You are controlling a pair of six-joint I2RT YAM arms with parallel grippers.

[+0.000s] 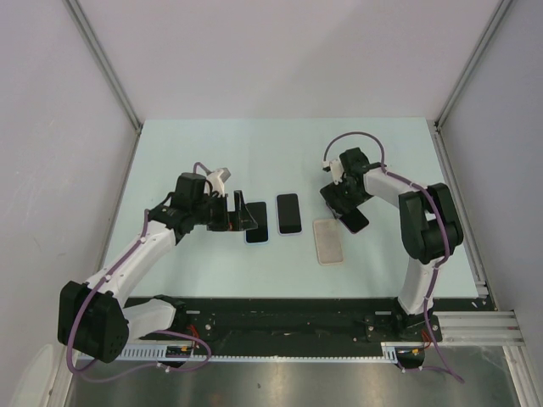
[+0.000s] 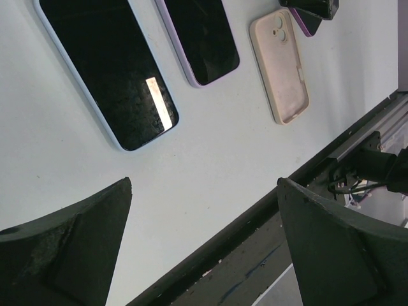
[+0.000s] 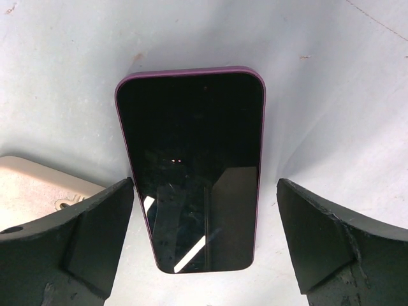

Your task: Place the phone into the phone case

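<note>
A purple-edged phone [image 3: 191,166] lies screen up on the table, between the open fingers of my right gripper [image 3: 204,242], which do not touch it. In the top view this phone [image 1: 360,221] lies just under the right gripper [image 1: 343,206]. A beige phone case [image 1: 327,242] lies camera-holes up to its left; one corner shows in the right wrist view [image 3: 38,185]. My left gripper [image 1: 244,214] is open and empty beside a blue-edged phone [image 1: 257,224]. A lilac-edged phone [image 1: 289,214] lies in the middle.
The left wrist view shows the blue-edged phone [image 2: 108,70], the lilac-edged phone [image 2: 201,38], the case [image 2: 280,64] and the black rail [image 2: 268,210] at the table's near edge. Grey walls enclose the table on three sides.
</note>
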